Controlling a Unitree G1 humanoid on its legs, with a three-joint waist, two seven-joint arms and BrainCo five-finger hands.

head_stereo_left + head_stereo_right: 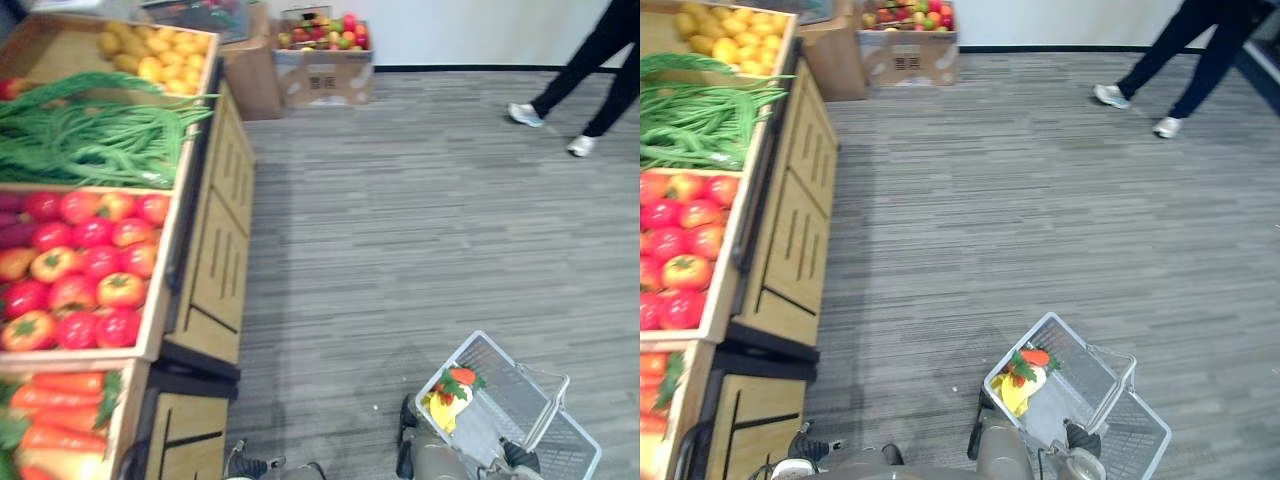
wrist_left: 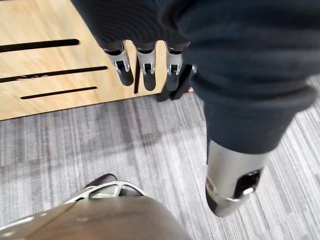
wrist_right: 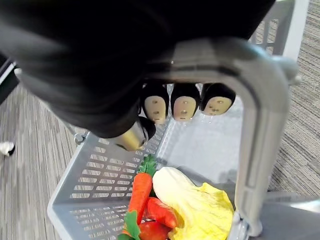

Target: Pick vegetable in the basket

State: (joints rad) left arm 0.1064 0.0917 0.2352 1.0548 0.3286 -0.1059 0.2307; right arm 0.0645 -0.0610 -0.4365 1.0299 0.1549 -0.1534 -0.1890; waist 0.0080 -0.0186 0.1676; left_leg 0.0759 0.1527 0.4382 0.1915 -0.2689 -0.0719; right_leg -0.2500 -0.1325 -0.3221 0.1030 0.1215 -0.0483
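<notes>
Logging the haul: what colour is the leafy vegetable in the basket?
Pale yellow leafy vegetable; clearest in the right wrist view.

One basket (image 1: 512, 396) (grey), one person (image 1: 592, 52)

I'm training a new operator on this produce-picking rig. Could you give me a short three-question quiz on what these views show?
1. True or false: the right hand is curled round the handle of the basket.
2. The left hand is: A, shut on an apple; B, open and holding nothing; C, resting in the basket.
3. Fill in: on the stand, between the long beans and the carrots lie the ____.

Key: 1 true; 2 B; 3 tomatoes.
</notes>
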